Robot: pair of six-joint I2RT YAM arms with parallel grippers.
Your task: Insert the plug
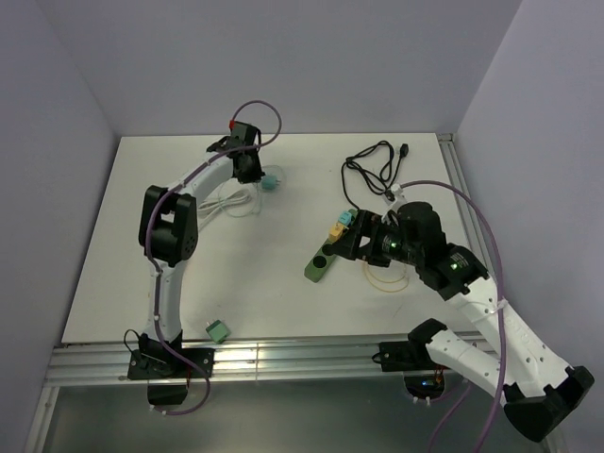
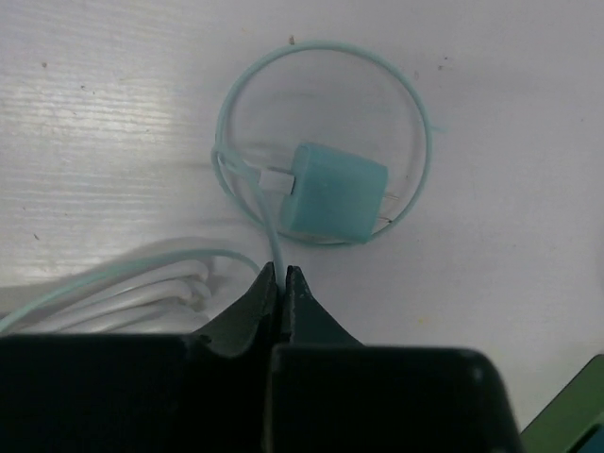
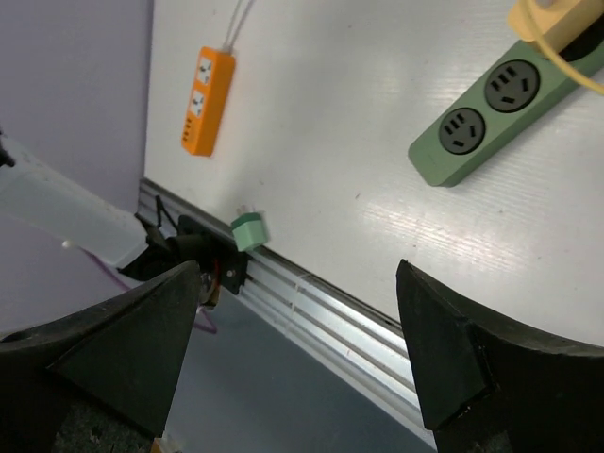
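Left hand (image 2: 280,276): closed to a narrow seam at the far left-centre of the counter (image 1: 283,293), nipping the thin teal cable (image 2: 276,247) that runs into its tips
Teal charger (image 2: 335,193): lies flat on the counter just beyond the left hand's fingertips, apart from them, with its cable looped in a ring around it
White cable (image 2: 142,288): bundled on the counter to the left of the left hand, beside the teal cable
Right hand (image 3: 297,269): fingers spread wide and holding nothing, hovering above the counter right of centre
Green power strip (image 3: 491,113): flat on the counter near the right hand, two sockets facing up, and well apart from the teal charger
Yellow plug (image 3: 557,19): sits on the far end of the green strip – its pale cord trails off
Orange power strip (image 3: 208,99): lies near the counter's left side
Small green plug (image 1: 218,329): at the near edge of the counter – close to the left arm's base
Black cable (image 1: 373,168): coiled loosely at the far right of the counter
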